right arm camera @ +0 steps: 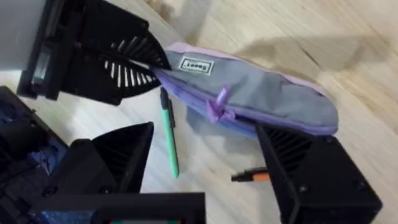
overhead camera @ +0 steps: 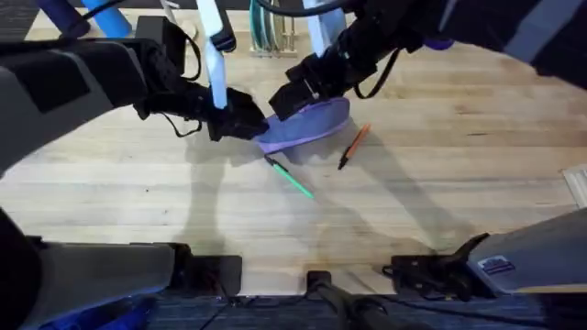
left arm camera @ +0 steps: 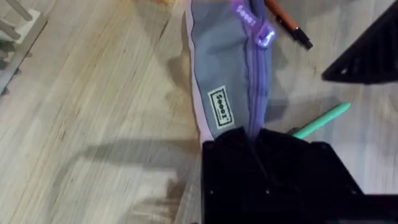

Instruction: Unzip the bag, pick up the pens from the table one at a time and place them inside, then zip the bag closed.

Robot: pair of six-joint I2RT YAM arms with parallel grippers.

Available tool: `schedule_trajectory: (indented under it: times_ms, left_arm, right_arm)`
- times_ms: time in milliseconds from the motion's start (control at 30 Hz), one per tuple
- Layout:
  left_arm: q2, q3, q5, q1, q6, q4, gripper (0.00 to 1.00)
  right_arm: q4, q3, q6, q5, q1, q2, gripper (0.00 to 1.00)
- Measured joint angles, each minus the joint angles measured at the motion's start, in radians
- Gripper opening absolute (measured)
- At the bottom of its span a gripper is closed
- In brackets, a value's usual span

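Note:
The lavender and grey bag (overhead camera: pixel 310 126) lies on the table (overhead camera: pixel 440 202), lifted a little at its left end. My left gripper (overhead camera: pixel 246 124) is shut on that end; in the left wrist view the bag (left arm camera: pixel 227 68) runs away from its black fingers. The purple zipper pull (right arm camera: pixel 217 104) sits about halfway along the bag (right arm camera: pixel 267 93), and no inside shows. My right gripper (right arm camera: pixel 205 130) hovers open over the bag's middle, seen from above at the bag's far edge (overhead camera: pixel 295 96). The green pen (overhead camera: pixel 292 177) and orange pen (overhead camera: pixel 353 147) lie on the wood just in front of the bag.
A rack (overhead camera: pixel 271 37) with upright items stands at the table's back edge, behind both grippers. Bare wood stretches across the front and right of the table. The arms' bases (overhead camera: pixel 431 270) sit along the near edge.

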Motion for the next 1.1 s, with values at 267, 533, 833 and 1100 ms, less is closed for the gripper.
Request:
schedule_trajectory:
  times_ms: [267, 533, 833, 1100]
  left_arm:
    - [0.000, 0.000, 0.000, 0.000, 0.000, 0.000, 0.042]
    - [0.000, 0.000, 0.000, 0.000, 0.000, 0.000, 0.041]
    - [0.000, 0.000, 0.000, 0.000, 0.000, 0.001, 0.041]
    - [0.000, 0.000, 0.000, 0.000, 0.000, 0.001, 0.041]
  right_arm:
    - [0.048, 0.000, 0.000, -0.006, 0.000, 0.015, 0.944]
    - [0.062, 0.000, 0.000, -0.007, 0.001, 0.041, 0.839]
    - [0.082, 0.000, 0.000, -0.014, 0.005, 0.065, 0.557]
    - [0.085, 0.000, -0.001, -0.021, 0.005, 0.066, 0.041]
